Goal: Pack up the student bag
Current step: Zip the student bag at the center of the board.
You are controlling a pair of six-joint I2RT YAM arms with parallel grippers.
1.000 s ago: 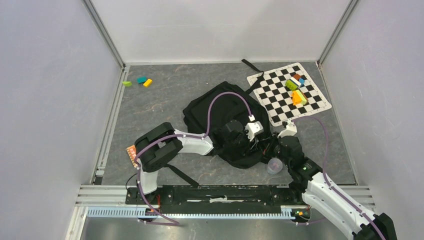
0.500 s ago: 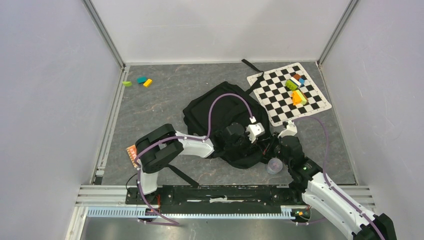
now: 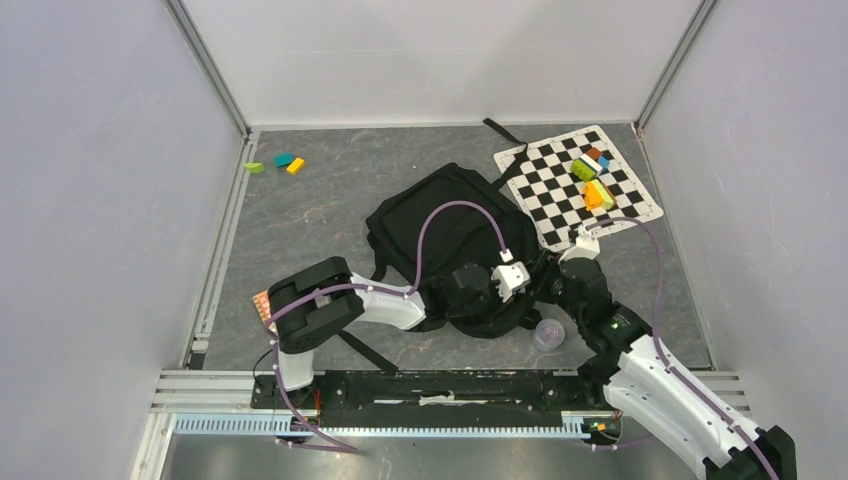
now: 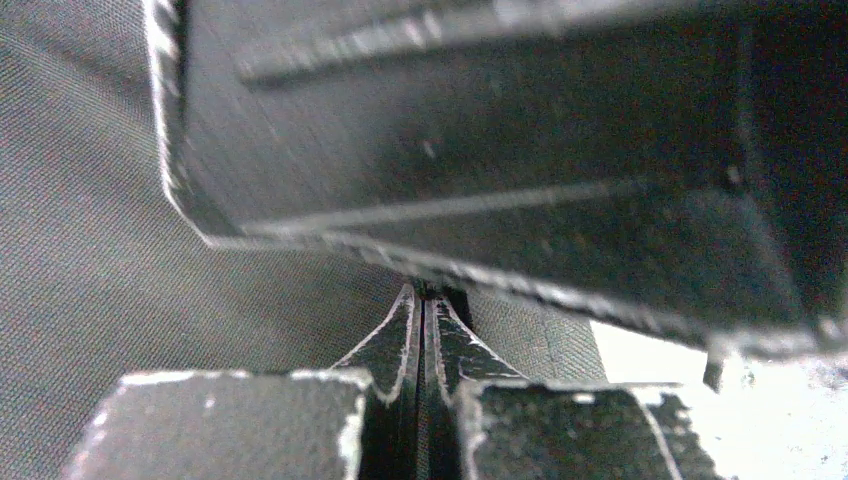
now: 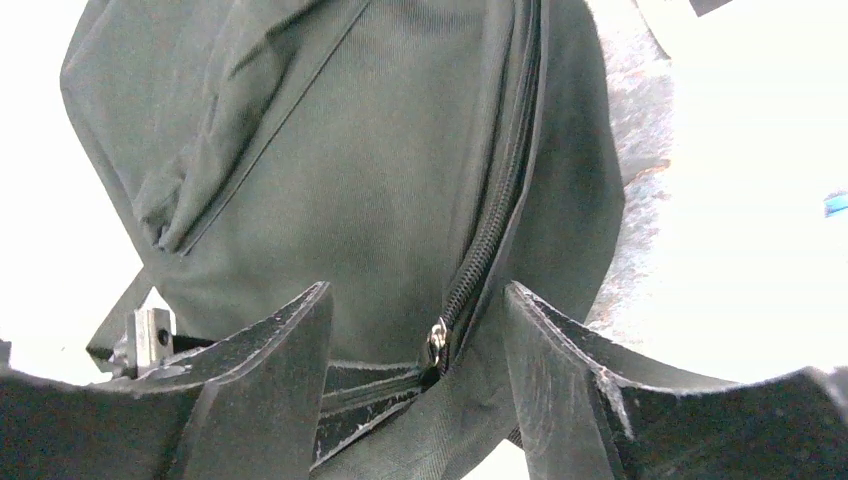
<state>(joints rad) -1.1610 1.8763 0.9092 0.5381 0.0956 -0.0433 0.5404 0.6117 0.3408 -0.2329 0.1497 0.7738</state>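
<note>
Left end effector (image 4: 421,310) is clamped shut against the student bag (image 5: 380,180), probably to anchor it. Right end effector (image 5: 415,320) is held open astride the zipper pull (image 5: 437,342), with nothing gripped.

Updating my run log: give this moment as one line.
left jaws: shut, against backpack | right jaws: open, astride zipper pull

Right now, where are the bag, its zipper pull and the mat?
bag (image 3: 400,220), top view, left fabric panel.
zipper pull (image 5: 437,340), right wrist view, metal slider.
mat (image 3: 550,195), top view, bare checkered squares.
</note>
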